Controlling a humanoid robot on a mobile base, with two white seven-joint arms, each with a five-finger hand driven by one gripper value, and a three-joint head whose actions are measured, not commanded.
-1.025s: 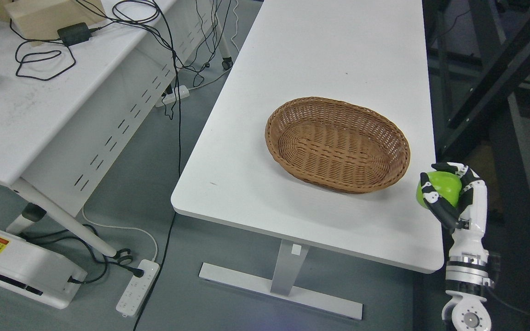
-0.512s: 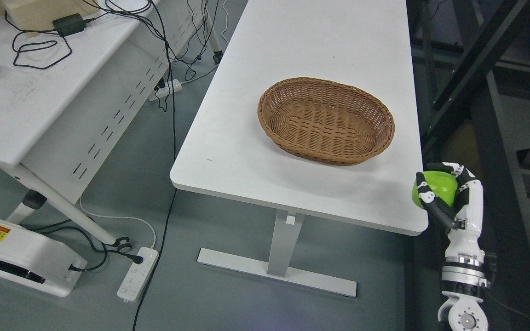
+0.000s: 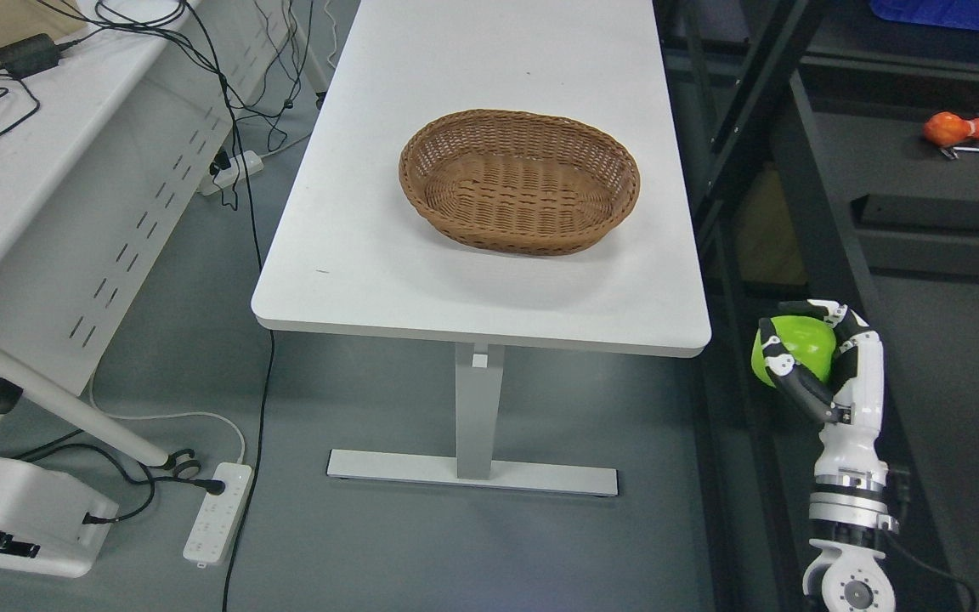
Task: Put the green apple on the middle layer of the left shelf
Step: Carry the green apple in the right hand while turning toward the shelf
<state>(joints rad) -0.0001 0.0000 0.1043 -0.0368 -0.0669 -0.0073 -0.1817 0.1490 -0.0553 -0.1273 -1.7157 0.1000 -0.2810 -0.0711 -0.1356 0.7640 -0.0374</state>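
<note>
While whole view is swinging rightward versus a second ago, right hand [image 3: 808, 361] is keeping fingers curled around green apple [image 3: 795, 355], now off table [image 3: 387, 255], beside dark shelf [image 3: 804, 221]; placing not yet begun.

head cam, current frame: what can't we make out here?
- Left hand: not in the head view at all.
- Dark shelf: cut off by the top and right edges, so its layers cannot be counted.
- Green apple: partly covered by the right hand; its far side is hidden.
- Orange object on the shelf: too small to identify.
- Blue item: cropped by the top edge.
</note>
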